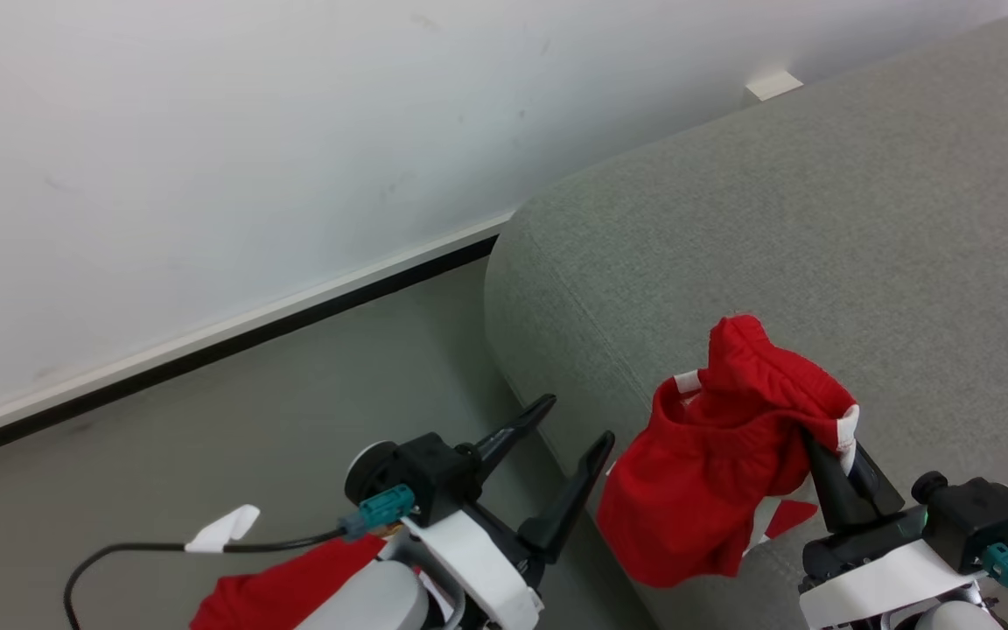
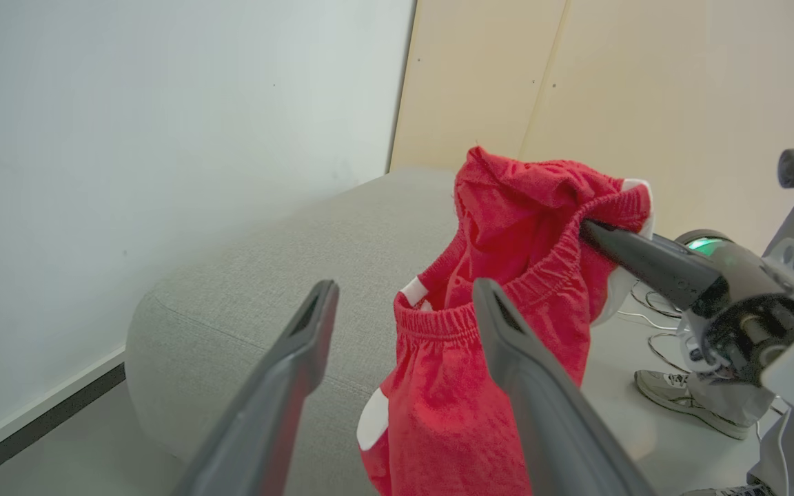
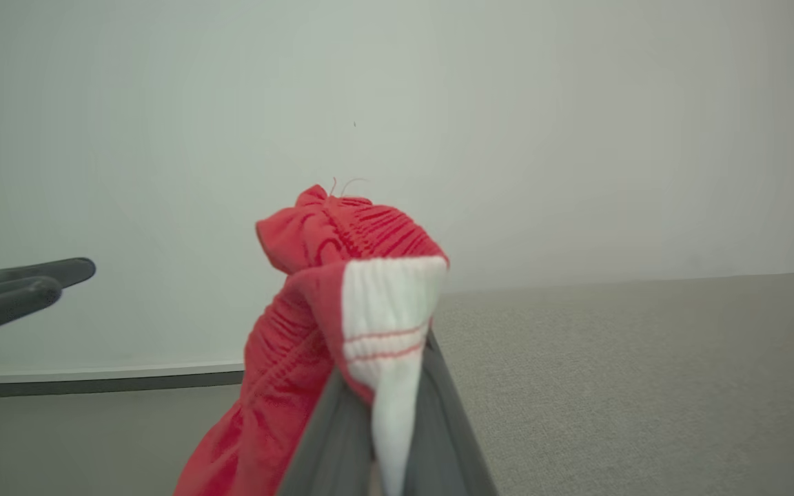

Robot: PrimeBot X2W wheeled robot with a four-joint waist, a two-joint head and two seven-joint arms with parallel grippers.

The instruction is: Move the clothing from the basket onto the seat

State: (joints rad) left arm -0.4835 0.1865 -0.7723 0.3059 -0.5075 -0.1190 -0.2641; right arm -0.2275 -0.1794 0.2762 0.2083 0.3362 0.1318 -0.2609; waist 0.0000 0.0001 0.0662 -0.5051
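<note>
While a red garment (image 1: pixel 714 472) is being pinched, unreleased, by the right gripper (image 1: pixel 819 455) over the seat (image 1: pixel 819 219), the left gripper (image 1: pixel 576 420) is being held wide and empty beside the seat.

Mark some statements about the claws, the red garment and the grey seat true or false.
1. The right claw is shut on the bright red soft fabric garment with white trim. True.
2. The left claw grips that garment too. False: it is open and empty.
3. The garment lies spread flat on the large light grey fabric-upholstered sofa seat. False: it hangs bunched from the right claw.
4. A white wall stands behind the seat. True.
</note>
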